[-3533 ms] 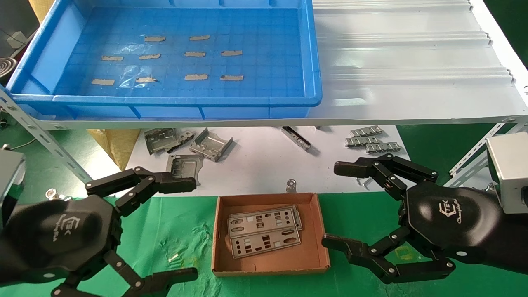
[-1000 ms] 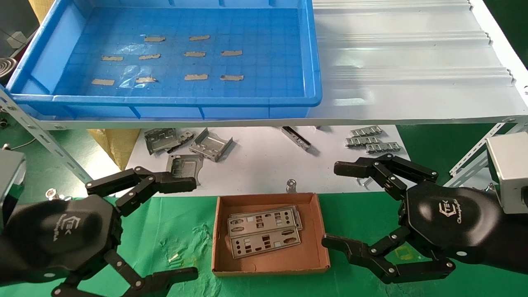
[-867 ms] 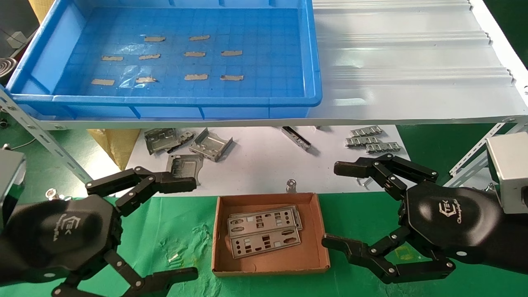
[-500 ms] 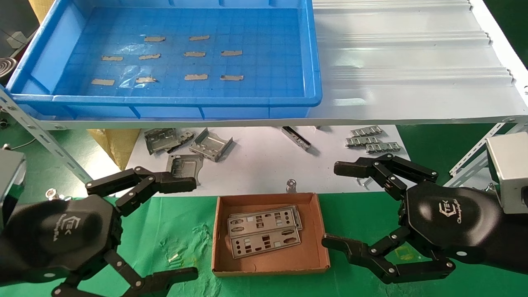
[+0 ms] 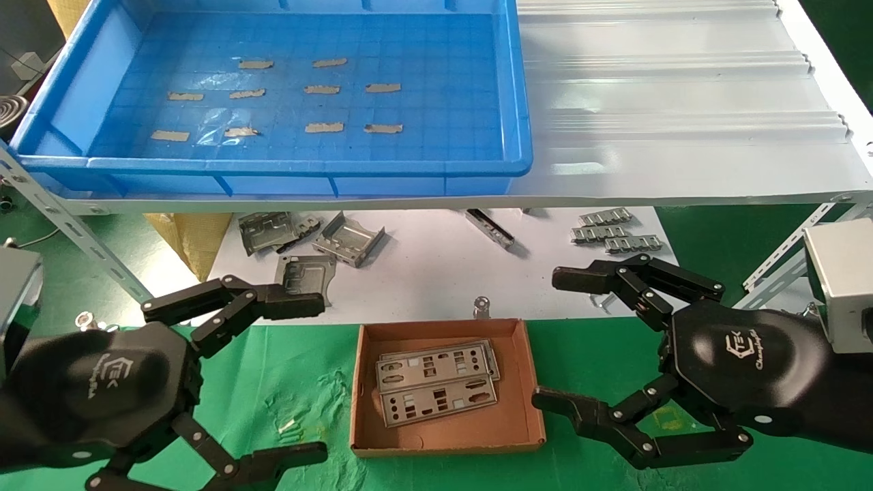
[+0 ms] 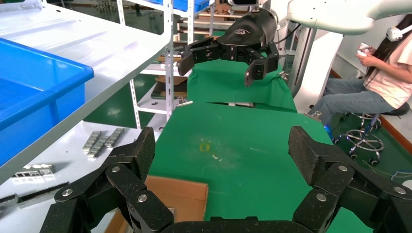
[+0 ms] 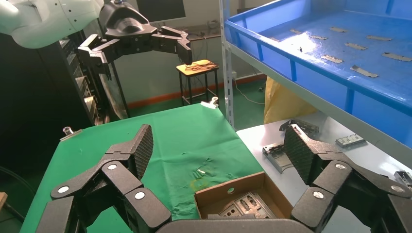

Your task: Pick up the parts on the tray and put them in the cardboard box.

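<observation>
In cardboard box (image 5: 447, 429): parts (image 5: 436, 392), head and right wrist views; both tools spread, empty

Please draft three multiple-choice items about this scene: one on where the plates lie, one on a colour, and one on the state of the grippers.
1. Where do the parts lie?
A. in the cardboard box
B. in the tray
C. on the green cloth

2. What colour is the tray?
A. red
B. blue
C. grey

3. How are the left gripper and right gripper?
A. both shut
B. one gripping a plate
C. both open, empty

Answers: 1 A, the plates rest stacked inside the box. 2 B, its walls are bright blue. 3 C, the fingers are spread, with nothing between them.
</observation>
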You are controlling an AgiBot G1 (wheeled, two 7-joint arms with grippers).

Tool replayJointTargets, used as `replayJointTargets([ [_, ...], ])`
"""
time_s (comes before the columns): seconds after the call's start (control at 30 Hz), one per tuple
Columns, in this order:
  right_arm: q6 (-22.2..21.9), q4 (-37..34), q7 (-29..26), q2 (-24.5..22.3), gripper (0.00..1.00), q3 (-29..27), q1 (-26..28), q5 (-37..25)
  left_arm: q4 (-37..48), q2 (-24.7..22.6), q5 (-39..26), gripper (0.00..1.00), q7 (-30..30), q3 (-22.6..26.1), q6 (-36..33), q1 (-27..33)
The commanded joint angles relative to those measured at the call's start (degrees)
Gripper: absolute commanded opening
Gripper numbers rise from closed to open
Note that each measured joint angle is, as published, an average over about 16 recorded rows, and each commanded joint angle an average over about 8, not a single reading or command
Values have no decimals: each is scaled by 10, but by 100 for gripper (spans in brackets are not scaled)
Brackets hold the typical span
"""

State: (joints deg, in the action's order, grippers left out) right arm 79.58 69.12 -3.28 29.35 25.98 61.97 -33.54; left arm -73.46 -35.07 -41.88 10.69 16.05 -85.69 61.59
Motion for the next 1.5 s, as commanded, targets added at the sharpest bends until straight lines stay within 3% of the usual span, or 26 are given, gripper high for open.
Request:
replayJointTargets([
  [0.03,0,0,0,0,100,0,0,0,0,0,0,100,0,0,0,0],
  [1.5,0,0,0,0,100,0,0,0,0,0,0,100,0,0,0,0],
])
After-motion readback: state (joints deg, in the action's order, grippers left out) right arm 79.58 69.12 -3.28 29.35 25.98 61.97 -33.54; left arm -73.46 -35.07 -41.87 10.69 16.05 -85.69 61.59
